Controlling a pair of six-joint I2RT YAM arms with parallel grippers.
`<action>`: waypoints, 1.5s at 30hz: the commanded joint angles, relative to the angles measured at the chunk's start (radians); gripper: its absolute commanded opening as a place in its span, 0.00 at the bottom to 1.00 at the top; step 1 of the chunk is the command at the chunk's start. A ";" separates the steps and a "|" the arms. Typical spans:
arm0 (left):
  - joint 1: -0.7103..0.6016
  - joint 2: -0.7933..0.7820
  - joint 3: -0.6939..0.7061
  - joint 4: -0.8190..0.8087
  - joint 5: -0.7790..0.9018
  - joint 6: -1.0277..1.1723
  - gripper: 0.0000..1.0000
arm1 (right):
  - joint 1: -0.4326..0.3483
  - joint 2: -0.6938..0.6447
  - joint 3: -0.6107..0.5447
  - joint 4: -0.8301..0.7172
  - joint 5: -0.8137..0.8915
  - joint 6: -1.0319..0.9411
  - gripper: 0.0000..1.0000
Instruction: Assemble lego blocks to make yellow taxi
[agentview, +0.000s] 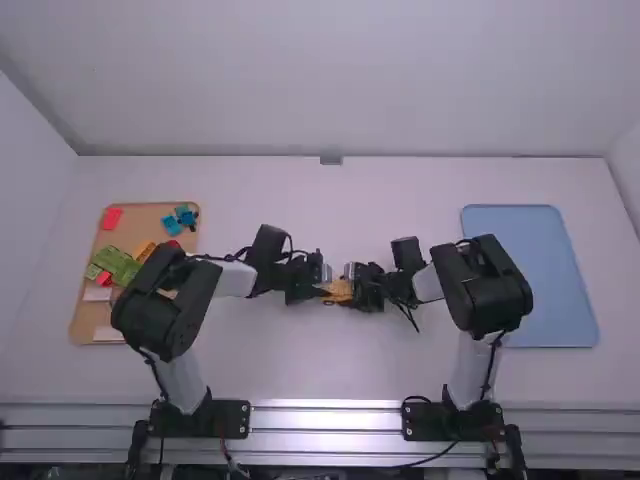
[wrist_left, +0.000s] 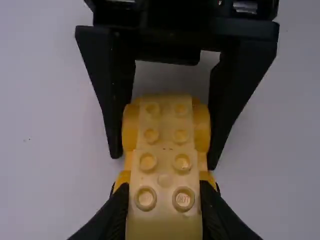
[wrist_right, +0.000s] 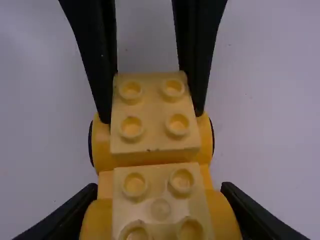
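Two pale yellow blocks (wrist_right: 151, 111) sit end to end on a yellow car base (wrist_right: 102, 147). At one end of the base, the left hand (wrist_left: 164, 192) is clamped on a block; at its other end, the right hand (wrist_right: 160, 189) is clamped on the base's rounded sides, probably bracing it so the block can be pressed home. The base lies between both hands, over the worktop (agentview: 290, 365).
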 joint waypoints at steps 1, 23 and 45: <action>-0.004 0.010 0.005 0.000 0.002 0.010 0.80 | 0.011 0.012 -0.013 -0.008 -0.011 -0.020 0.53; 0.005 -0.055 0.008 -0.081 -0.014 -0.046 0.02 | 0.011 0.012 -0.013 -0.008 -0.011 -0.020 0.53; -0.056 0.061 0.024 -0.191 -0.262 -0.148 0.02 | 0.009 0.012 -0.013 0.003 -0.008 -0.021 0.58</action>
